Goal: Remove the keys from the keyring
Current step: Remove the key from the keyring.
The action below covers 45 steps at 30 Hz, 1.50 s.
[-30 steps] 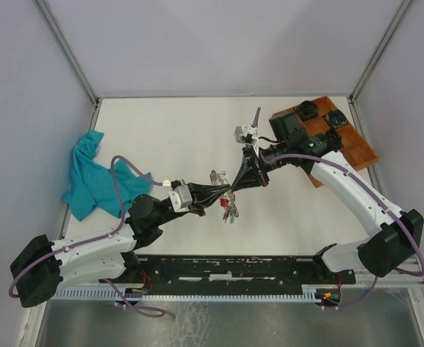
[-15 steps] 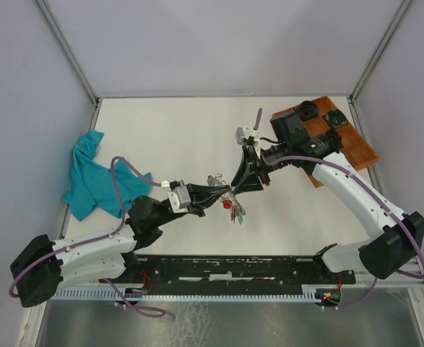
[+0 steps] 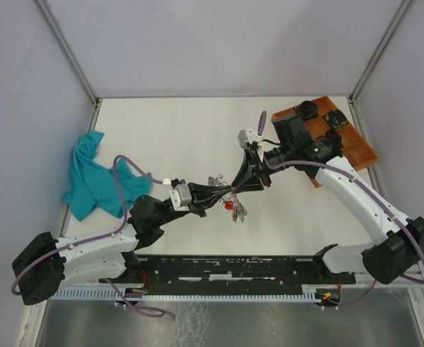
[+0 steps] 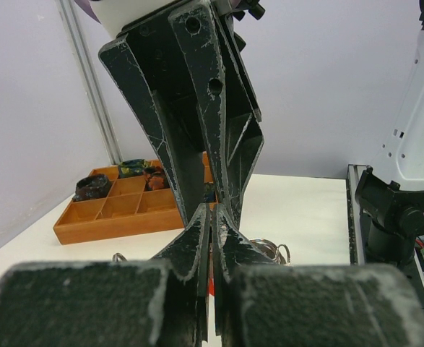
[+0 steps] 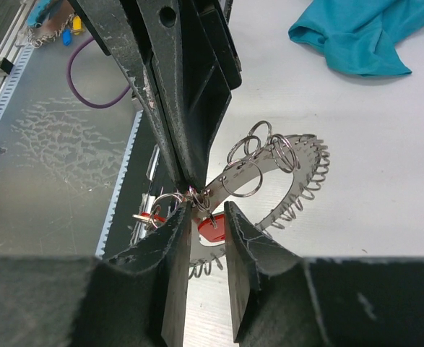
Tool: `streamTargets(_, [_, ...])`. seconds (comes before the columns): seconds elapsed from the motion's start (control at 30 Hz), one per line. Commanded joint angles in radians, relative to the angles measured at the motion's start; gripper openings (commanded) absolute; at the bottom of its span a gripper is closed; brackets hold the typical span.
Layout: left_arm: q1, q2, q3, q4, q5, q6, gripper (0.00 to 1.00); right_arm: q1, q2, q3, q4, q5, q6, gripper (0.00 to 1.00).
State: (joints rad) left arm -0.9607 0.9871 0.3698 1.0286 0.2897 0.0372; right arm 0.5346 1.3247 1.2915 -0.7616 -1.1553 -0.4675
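Left tool [image 4: 212,231] clamped shut on coiled silver wire keyring [image 5: 305,181] | right tool [image 5: 206,215] part-open, astride red-tagged silver keys [image 5: 213,231]

Teal cloth [image 3: 96,177] crumpled far left; compartmented wooden tray [image 3: 363,152] far right, contents possibly small dark parts.

Your left arm [image 3: 89,249] and right arm [image 3: 356,191] wore white shells with black joints, look. A purple cable [image 3: 125,165] looped along each. Your right gripper [image 5: 206,217] had black fingers [image 4: 186,87], scuffed white at the edges, round holes through them; your left gripper [image 4: 210,224] carried grey, speckled pads [image 4: 74,300].
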Motion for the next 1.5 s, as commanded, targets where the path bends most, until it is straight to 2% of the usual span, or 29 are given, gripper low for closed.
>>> streamTargets(0.0, [-0.002, -0.006, 0.018, 0.121, 0.002, -0.036, 0.03, -0.001, -0.019, -0.004, 0.034, -0.021, -0.054, 0.30])
streamTargets(0.07, [-0.002, -0.004, 0.018, 0.120, 0.003, -0.036, 0.03, 0.001, -0.019, -0.004, 0.029, -0.037, -0.072, 0.27])
streamTargets(0.47, [-0.002, 0.021, 0.021, 0.148, 0.003, -0.055, 0.03, 0.016, -0.022, 0.000, 0.000, -0.061, -0.121, 0.25])
streamTargets(0.63, [-0.001, 0.021, 0.018, 0.152, 0.002, -0.063, 0.03, 0.018, -0.025, 0.007, -0.019, -0.055, -0.147, 0.05])
streamTargets(0.83, [-0.002, 0.000, 0.005, 0.133, -0.032, -0.076, 0.03, 0.020, -0.035, 0.037, -0.075, 0.021, -0.179, 0.01])
streamTargets(0.87, [-0.002, -0.012, 0.005, 0.110, -0.040, -0.072, 0.06, 0.018, -0.035, 0.043, -0.083, 0.039, -0.180, 0.01])
streamTargets(1.0, [-0.002, -0.105, -0.002, -0.031, -0.072, -0.031, 0.31, 0.021, -0.031, 0.077, -0.153, 0.109, -0.216, 0.01])
streamTargets(1.1, [-0.002, -0.186, 0.013, -0.196, -0.067, 0.023, 0.39, 0.032, 0.001, 0.152, -0.296, 0.169, -0.312, 0.01])
streamTargets(1.17, [-0.002, -0.222, 0.034, -0.314, -0.037, 0.064, 0.43, 0.048, 0.029, 0.206, -0.392, 0.216, -0.378, 0.01])
streamTargets(1.27, [-0.001, -0.215, 0.086, -0.483, 0.049, 0.121, 0.44, 0.119, 0.099, 0.313, -0.574, 0.370, -0.474, 0.01])
streamTargets(1.37, [-0.002, -0.169, 0.101, -0.485, 0.085, 0.126, 0.44, 0.166, 0.133, 0.367, -0.655, 0.467, -0.509, 0.01])
streamTargets(1.47, [-0.003, -0.119, 0.095, -0.397, 0.095, 0.098, 0.43, 0.200, 0.165, 0.423, -0.735, 0.561, -0.536, 0.01])
